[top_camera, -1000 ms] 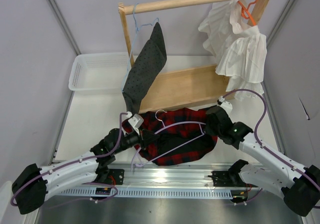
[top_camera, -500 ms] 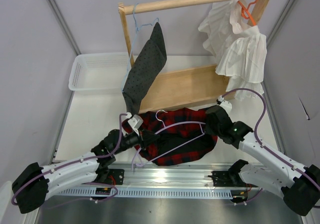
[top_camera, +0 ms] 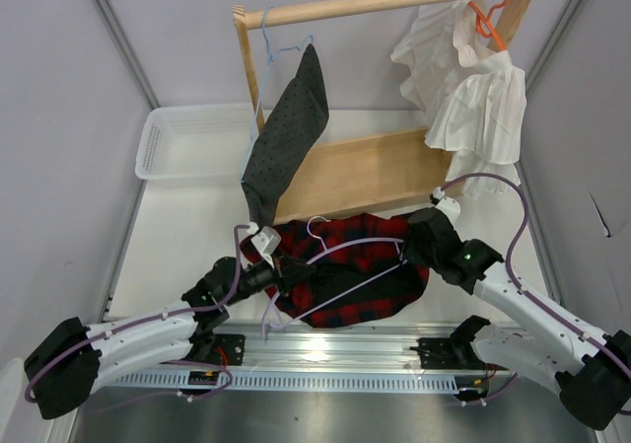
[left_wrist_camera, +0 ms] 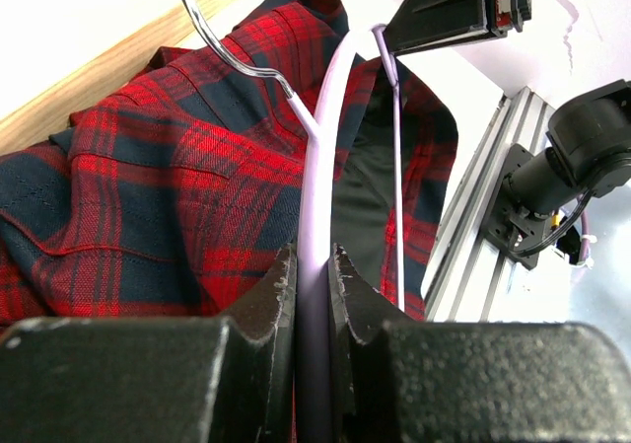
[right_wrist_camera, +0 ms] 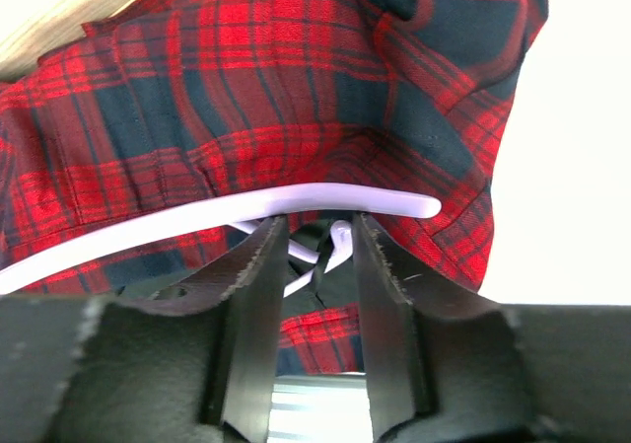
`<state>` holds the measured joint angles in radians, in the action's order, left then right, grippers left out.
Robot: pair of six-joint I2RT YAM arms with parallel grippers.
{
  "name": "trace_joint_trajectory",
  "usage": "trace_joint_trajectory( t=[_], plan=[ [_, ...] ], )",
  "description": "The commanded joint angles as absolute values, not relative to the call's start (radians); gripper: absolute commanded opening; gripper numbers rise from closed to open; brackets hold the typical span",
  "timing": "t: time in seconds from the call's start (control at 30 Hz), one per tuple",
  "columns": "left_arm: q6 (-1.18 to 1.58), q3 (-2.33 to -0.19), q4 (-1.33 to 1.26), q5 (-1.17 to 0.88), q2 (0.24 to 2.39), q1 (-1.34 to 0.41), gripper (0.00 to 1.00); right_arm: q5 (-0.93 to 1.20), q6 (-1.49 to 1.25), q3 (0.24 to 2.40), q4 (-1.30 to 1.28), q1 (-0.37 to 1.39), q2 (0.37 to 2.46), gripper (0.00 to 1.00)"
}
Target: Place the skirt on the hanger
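Note:
The red-and-navy plaid skirt [top_camera: 367,277] lies crumpled on the table in front of the wooden rack, its black lining showing. The lilac hanger [top_camera: 345,250] lies across it, silver hook [top_camera: 315,228] toward the rack. My left gripper [top_camera: 273,270] is shut on the hanger's arm [left_wrist_camera: 325,147], over the skirt [left_wrist_camera: 148,167]. My right gripper [top_camera: 406,252] stands open at the hanger's right end [right_wrist_camera: 394,204], its jaws apart just under the arm. A thin black loop [right_wrist_camera: 320,270] of the skirt [right_wrist_camera: 296,78] hangs between them, gripped by neither.
A wooden rack [top_camera: 375,172] with a top rod [top_camera: 394,1] stands behind. A dark grey speckled garment [top_camera: 286,132] hangs on a blue hanger, a white ruffled one [top_camera: 473,88] on an orange hanger. A white basket [top_camera: 187,142] sits back left. A metal rail [top_camera: 335,339] edges the front.
My right gripper has opened from shut at the hanger's right end. The left gripper keeps its hold on the hanger, which has barely moved.

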<state>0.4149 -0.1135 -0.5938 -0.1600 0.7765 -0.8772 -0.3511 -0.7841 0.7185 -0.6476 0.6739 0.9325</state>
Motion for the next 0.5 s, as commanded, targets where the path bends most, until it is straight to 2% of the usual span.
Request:
trace_joint_trajectory(
  t=[0.0, 0.3, 0.47],
  plan=[
    [0.443, -0.127, -0.770, -0.198, 0.788, -0.890, 0.00, -0.361, -0.781, 0.764, -0.661, 0.675, 0.919, 0.39],
    [0.443, -0.137, -0.775, -0.189, 0.796, -0.890, 0.00, -0.368, -0.787, 0.781, -0.678, 0.684, 0.910, 0.40],
    [0.414, -0.201, -0.695, -0.166, 0.802, -0.890, 0.00, -0.367, -0.781, 0.816, -0.703, 0.689, 0.881, 0.40]
  ],
)
